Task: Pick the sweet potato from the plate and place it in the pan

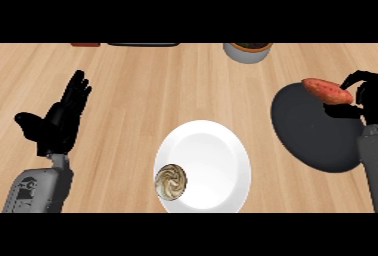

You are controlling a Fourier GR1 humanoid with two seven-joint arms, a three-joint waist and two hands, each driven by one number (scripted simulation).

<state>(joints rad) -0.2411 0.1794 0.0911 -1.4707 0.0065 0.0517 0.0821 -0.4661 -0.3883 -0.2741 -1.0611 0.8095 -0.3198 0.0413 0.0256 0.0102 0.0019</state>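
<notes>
Sweet potato, the reddish-orange lumpy one (pixel 327 90), was off the plate and over the dark round pan's (pixel 314 135) upper edge, with the black right hand (pixel 356 100) curled round it. Nearest in view, the white oval plate (pixel 210 155) only had a swirly beige pastry (pixel 170 181) on it. The left hand (pixel 60 120) rested open at the left, fingers up. Farther back stood a grey pot (pixel 247 52).

You see a pale wooden counter (pixel 148 80) with fine, matt grain. The round white plate (pixel 214 150) looks smooth and glossy, like ceramic. The dark grey round pan (pixel 310 130) appears matt. The reddish-orange sweet potato (pixel 326 90) has dull, slightly rough skin.
</notes>
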